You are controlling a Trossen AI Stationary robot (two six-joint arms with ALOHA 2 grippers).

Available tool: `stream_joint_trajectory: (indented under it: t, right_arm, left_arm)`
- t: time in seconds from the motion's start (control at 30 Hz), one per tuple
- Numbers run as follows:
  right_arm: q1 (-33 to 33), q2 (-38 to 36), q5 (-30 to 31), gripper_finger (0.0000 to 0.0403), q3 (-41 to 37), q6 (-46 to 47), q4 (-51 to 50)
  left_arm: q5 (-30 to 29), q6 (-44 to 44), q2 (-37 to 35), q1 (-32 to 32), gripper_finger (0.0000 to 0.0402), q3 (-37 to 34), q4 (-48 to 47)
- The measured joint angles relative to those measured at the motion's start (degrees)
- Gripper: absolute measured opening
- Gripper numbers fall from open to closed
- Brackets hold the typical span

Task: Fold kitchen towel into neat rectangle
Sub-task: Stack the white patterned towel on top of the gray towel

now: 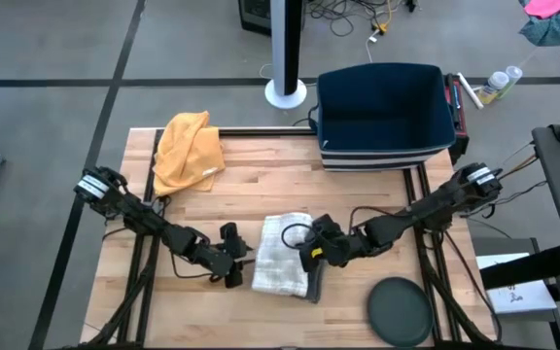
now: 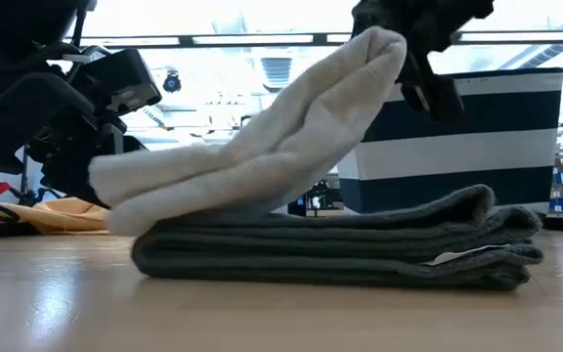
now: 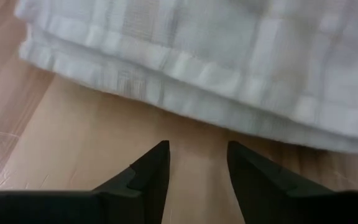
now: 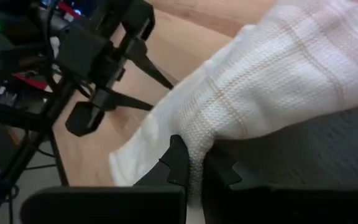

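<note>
The white checked kitchen towel [image 1: 280, 255] lies folded at the table's middle, on top of a folded grey cloth [image 2: 340, 249]. Its right end is raised off the grey cloth, with my right gripper [image 4: 194, 158] shut on it. Its left end [image 2: 154, 191] rests on the grey cloth. My left gripper [image 3: 197, 165] stands open just left of the towel, low over the wood. Its fingers point at the towel's left edge [image 3: 185, 93] and touch nothing. My right gripper pinches the towel's right end [image 4: 213, 134] between its two fingers, where the cloth bulges thick like a fold of more than one layer. The fingers slant down from the table's right. That end [image 2: 374, 49] is lifted, and the towel slopes down to the grey cloth.
An orange cloth [image 1: 188, 151] lies crumpled at the far left corner. A dark blue bin [image 1: 387, 112] stands at the far right edge. A dark round disc [image 1: 400, 311] sits near the front right. Bare wood [image 1: 202, 311] shows in front of the left arm.
</note>
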Motion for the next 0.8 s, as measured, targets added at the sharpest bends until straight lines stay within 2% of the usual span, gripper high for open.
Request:
stream_joint_trajectory:
  t: [0.2, 0.3, 0.53, 0.63, 0.8]
  right_arm:
    - [2.29, 3.0, 0.83, 0.0009, -0.68, 6.35, -5.45]
    - [3.3, 3.99, 1.64, 0.0009, -0.66, 7.75, -4.8]
    - [4.76, 1.15, 6.25, 0.0009, -0.23, 7.02, -6.2]
    - [6.51, 0.7, 8.77, 0.0009, -0.22, 11.73, -10.66]
    - [8.89, 2.49, 9.41, 0.0009, -1.38, 21.06, -15.37]
  left_arm:
    - [-0.55, 0.0, 0.02, 0.0, 0.0152, 0.0, -0.11]
    - [-0.55, -0.01, 0.02, 0.02, 0.0152, 0.0, -0.09]
    - [-0.55, -0.42, 0.02, 0.09, 0.0152, 0.0, -0.06]
    - [-0.55, -1.06, 0.02, 0.09, 0.0152, 0.0, -0.13]
    - [-0.55, -1.29, 0.02, 0.15, 0.0152, -0.04, -0.2]
